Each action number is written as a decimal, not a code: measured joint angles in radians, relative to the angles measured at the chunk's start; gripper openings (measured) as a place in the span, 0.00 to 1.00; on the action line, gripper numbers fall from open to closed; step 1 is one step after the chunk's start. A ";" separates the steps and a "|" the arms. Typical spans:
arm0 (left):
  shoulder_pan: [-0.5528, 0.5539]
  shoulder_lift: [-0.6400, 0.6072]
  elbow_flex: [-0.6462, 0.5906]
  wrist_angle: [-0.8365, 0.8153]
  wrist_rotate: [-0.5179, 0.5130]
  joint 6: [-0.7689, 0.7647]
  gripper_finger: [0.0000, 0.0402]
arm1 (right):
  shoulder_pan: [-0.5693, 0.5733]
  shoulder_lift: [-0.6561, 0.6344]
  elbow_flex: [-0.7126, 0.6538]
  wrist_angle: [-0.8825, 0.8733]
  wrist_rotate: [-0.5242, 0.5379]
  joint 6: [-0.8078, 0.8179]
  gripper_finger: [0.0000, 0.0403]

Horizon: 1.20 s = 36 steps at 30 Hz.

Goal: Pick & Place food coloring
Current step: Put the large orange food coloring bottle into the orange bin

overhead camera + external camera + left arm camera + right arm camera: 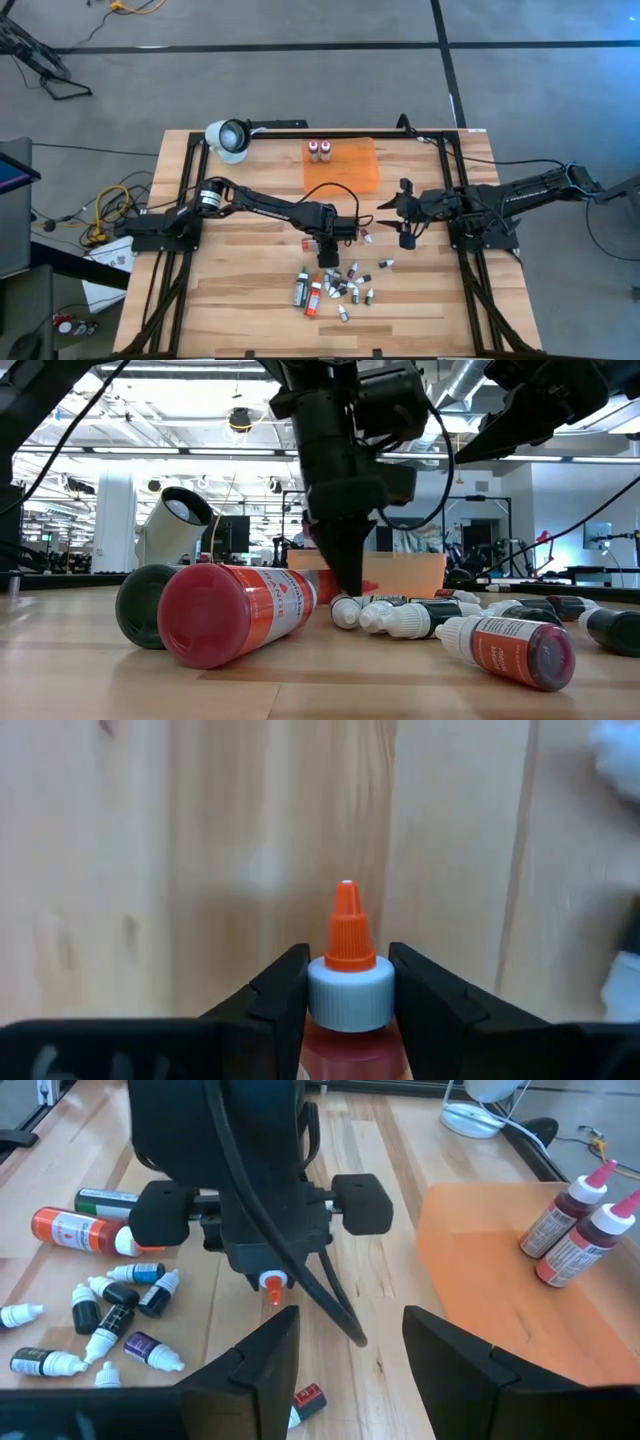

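Observation:
My left gripper (328,252) hangs fingers-down over the table's middle, just beyond the heap of food coloring bottles (335,285), and is shut on a red bottle (346,1050) with a white cap and orange tip. The right wrist view shows that tip (272,1284) poking out under it. The heap lies flat on the wood: finger-length red-orange (235,610) and dark green (105,1202) bottles and many tiny droppers (110,1315). My right gripper (350,1370) is open, right of the left one, above a small red dropper (308,1400). Two pink bottles (570,1230) stand on the orange mat (345,168). My left gripper pinches the red bottle between its two fingers (285,995) at the white cap (346,1000), the neck end. The fingers come from above and lie across the bottle. The orange tip (346,920) points sideways, to the right; it appears just clear of the wood.
A white lamp (228,138) sits at the far left corner beside the black frame rail (330,130). Bare wood lies between the mat and the heap. Cables and floor surround the table.

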 joint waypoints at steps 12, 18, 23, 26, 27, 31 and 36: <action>-0.033 -0.010 0.056 0.188 -0.043 0.138 0.31 | 0.000 0.000 0.000 -0.032 0.000 0.008 0.43; -0.047 -0.011 0.057 0.283 -0.090 0.197 0.29 | 0.001 0.000 0.000 -0.047 -0.001 0.009 0.43; -0.047 -0.011 0.057 0.298 -0.112 0.208 0.32 | 0.009 0.000 0.000 -0.049 -0.002 0.008 0.43; -0.047 -0.011 0.057 0.310 -0.130 0.216 0.31 | 0.021 0.000 0.000 -0.049 -0.002 0.008 0.43; -0.047 -0.011 0.057 0.309 -0.130 0.216 0.31 | 0.023 0.000 0.000 -0.049 -0.002 0.008 0.43; -0.047 -0.011 0.057 0.304 -0.131 0.220 0.29 | 0.033 0.000 0.000 -0.050 -0.002 0.008 0.43; -0.047 -0.050 0.055 0.227 -0.145 0.221 0.31 | 0.034 0.000 0.000 -0.074 0.002 0.015 0.43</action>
